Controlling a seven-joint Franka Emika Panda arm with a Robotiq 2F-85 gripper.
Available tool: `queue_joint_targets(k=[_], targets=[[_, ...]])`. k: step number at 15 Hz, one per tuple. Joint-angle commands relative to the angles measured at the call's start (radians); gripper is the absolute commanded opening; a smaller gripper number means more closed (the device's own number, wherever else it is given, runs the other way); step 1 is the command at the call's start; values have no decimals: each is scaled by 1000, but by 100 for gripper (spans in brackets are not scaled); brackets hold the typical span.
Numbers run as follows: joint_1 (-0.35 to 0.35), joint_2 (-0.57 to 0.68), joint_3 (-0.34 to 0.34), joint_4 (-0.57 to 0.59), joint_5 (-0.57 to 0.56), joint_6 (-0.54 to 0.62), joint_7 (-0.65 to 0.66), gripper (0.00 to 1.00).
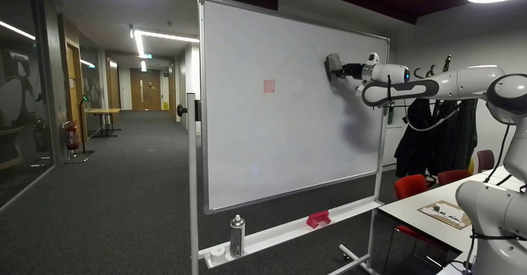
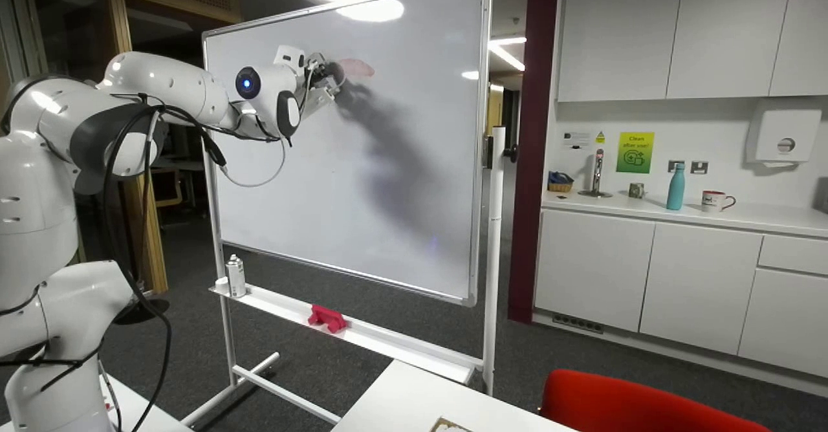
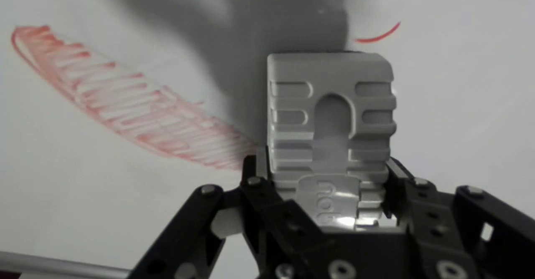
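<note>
Grip: my hand (image 3: 328, 168) grasps the grey eraser (image 3: 332, 68), the fingers (image 3: 262, 162) on its two sides, near one end.
Eraser: it is at the upper part of the whiteboard (image 1: 263, 143); whether its whole face touches, I cannot tell.
Possible slip: because I hold it near one end, a strong sideways drag could turn it between my fingers.
Possible smear: if I do not come square to the whiteboard, only one edge may rub, and what is drawn may spread.
Possible rolling: the stand (image 1: 192, 176) seems to have a castor (image 1: 346, 257); if it is not locked, hard pressing could push the whiteboard away.
Nearby marks: the wrist view shows the hatching of a red oval (image 3: 159, 120) and a short red curve (image 3: 378, 38); this curve I find in neither exterior view.
Farther mark: a pink square (image 1: 269, 86) is visible in an exterior view, not recognisable in the wrist view.
Below: the tray (image 1: 284, 234) carries a spray can (image 1: 237, 236) and a red object (image 1: 318, 219), seen in both exterior views only.
</note>
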Motion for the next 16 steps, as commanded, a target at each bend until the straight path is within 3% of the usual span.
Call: queue_joint_targets(k=[1, 11, 16], targets=[[10, -14, -4, 75, 18, -22, 24, 35], [147, -1, -218, 164, 110, -57, 35, 35], [191, -23, -251, 232, 155, -110, 51, 35]])
